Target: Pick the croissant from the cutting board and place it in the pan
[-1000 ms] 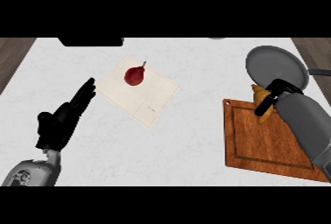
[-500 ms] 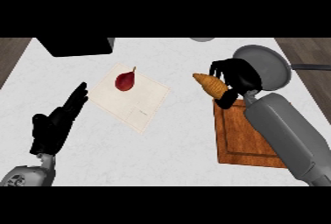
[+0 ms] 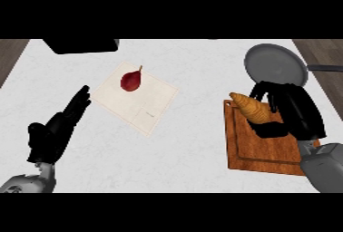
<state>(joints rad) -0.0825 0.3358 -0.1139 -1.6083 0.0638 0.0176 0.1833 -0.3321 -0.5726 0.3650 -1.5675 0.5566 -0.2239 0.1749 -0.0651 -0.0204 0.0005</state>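
White, faintly mottled counter [image 3: 194, 149] fills the head view, with a strip of wood-toned surface at its far left and right edges. On the right lies a wooden cutting board [image 3: 264, 154], and just beyond its far end sits a round grey pan [image 3: 275, 63] whose dark handle [image 3: 325, 68] points right.

The right hand [image 3: 288, 111] is over the board's far end, its fingers curled round the croissant [image 3: 252, 108]. The croissant's golden body juts out to the left of the hand, over the board's far left corner, short of the pan. The grey right forearm [image 3: 325, 165] comes in from the lower right.

Left of centre a pale cloth [image 3: 137, 102] lies askew on the counter, with a dark red pear [image 3: 130, 81] on its far part, stem pointing away. A black box-like thing [image 3: 80, 45] sits at the far edge, partly cut off.

The left hand [image 3: 57, 131] shows at the lower left, its fingertips close to the cloth, resting with its fingers straight and held together, pointing up and slightly right. It holds nothing.
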